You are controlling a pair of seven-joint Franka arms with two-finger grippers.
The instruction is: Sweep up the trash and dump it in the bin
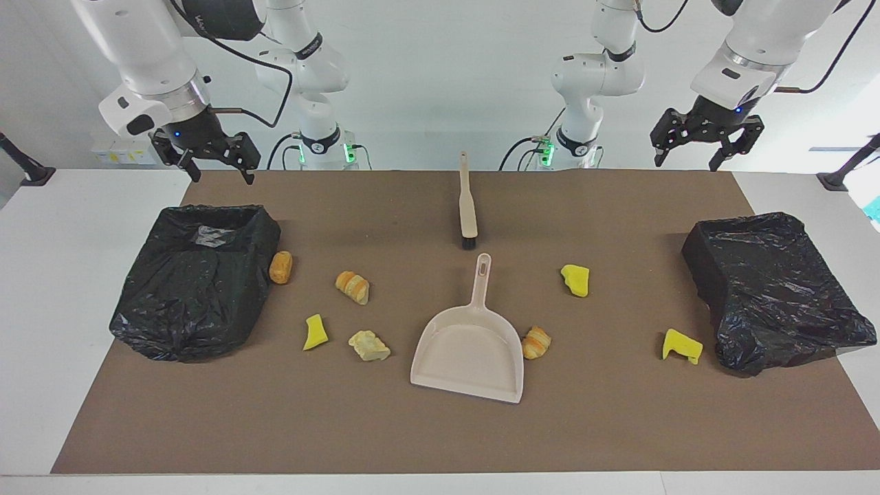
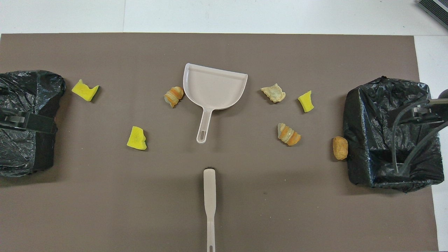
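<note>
Showing the start of the sweep: both arms raised, nothing grasped. Right gripper (image 1: 214, 163) hangs with fingers spread over the open black-bagged bin (image 1: 196, 278) at the right arm's end of the brown mat (image 1: 385, 426); left gripper (image 1: 708, 148), fingers likewise spread, hangs near the mat's corner above the second black-bagged bin (image 1: 773, 289). Seven scraps of trash, yellow foam chunks (image 1: 576, 280) and golden-brown pastry lumps (image 1: 353, 287), lie scattered mid-mat around the beige plastic dustpan (image 1: 469, 350); one lump (image 1: 536, 342) touches the pan's side. The beige brush with black bristles (image 1: 467, 203) lies near the mat's robot-side edge, bristles toward the pan handle. Advisable: grasp brush and pan by their handles, keep the pan lip flat on the mat, and sweep nearby scraps in first.
</note>
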